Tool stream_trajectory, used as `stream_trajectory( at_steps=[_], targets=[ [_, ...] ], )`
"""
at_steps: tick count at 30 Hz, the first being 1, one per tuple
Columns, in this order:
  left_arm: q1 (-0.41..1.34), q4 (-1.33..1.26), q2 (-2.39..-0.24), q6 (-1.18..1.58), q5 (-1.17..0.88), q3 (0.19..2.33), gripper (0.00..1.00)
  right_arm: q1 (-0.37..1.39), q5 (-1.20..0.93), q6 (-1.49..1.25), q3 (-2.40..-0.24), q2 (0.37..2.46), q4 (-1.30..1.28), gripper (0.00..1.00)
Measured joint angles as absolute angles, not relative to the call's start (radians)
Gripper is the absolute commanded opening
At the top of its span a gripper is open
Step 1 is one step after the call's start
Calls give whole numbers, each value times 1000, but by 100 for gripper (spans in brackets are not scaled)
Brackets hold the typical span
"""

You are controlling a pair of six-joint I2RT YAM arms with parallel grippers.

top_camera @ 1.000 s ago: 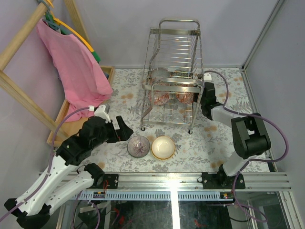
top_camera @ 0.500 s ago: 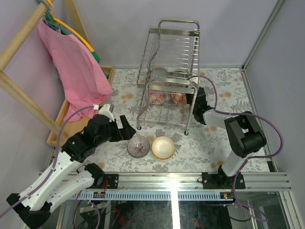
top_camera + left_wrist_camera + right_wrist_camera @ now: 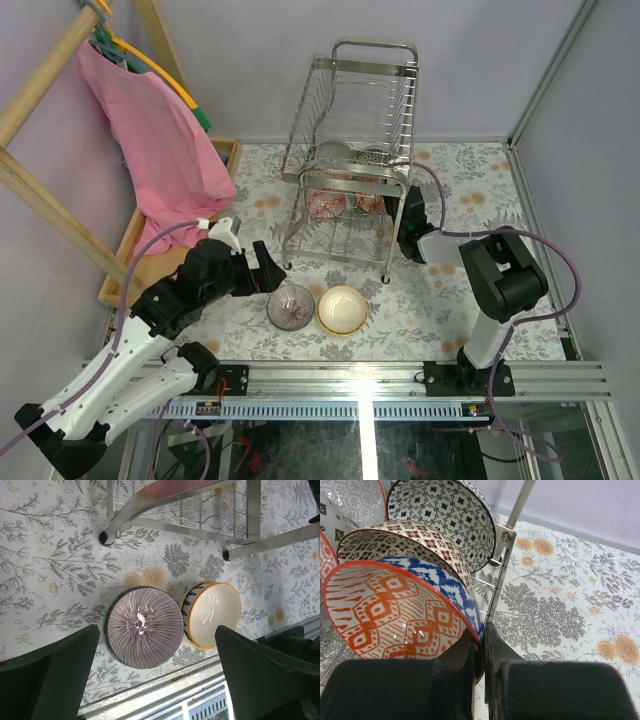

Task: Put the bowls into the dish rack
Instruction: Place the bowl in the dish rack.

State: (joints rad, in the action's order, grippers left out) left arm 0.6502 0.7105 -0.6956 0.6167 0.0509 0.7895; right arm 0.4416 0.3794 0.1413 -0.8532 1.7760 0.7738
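The chrome dish rack (image 3: 350, 150) stands at the back of the table with several bowls in its lower tier. My right gripper (image 3: 402, 218) reaches in from the rack's right side. In the right wrist view my right gripper (image 3: 481, 645) is shut on the rim of a red-and-white patterned bowl (image 3: 390, 615), which leans against a brown-patterned bowl (image 3: 405, 545). A purple ribbed bowl (image 3: 144, 628) and a cream bowl (image 3: 214, 613) sit upright side by side on the table in front of the rack. My left gripper (image 3: 157, 680) hangs wide open above them, empty.
A pink cloth (image 3: 160, 140) hangs on a wooden frame at the left, above a shallow wooden tray (image 3: 135, 235). The rack's legs (image 3: 105, 537) stand close behind the two loose bowls. A metal rail (image 3: 380, 380) runs along the near edge.
The rack has slid to the left along with my right gripper and the bowl it holds. My left gripper has barely moved.
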Motion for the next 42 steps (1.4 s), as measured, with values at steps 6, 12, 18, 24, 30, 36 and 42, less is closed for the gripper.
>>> stream_trajectory(
  at_steps=[6,12,18,24,30,36,42],
  targets=[
    [650,699,-720,612,51,789,100,449,385,169,-855,1808,843,0],
    [650,681,-742,609,47,789,100,472,401,194,-846,1821,886,0],
    [650,669,-751,609,44,789,100,493,405,209,-829,1824,916,1],
    [650,665,-755,609,43,789,100,495,406,211,-826,1824,921,9],
    [650,664,-758,609,41,789,100,502,401,213,-825,1824,921,18],
    [650,664,-758,609,41,789,100,515,382,218,-817,1825,896,32],
    [650,664,-761,609,41,789,100,518,376,218,-800,1826,865,55]
  ],
)
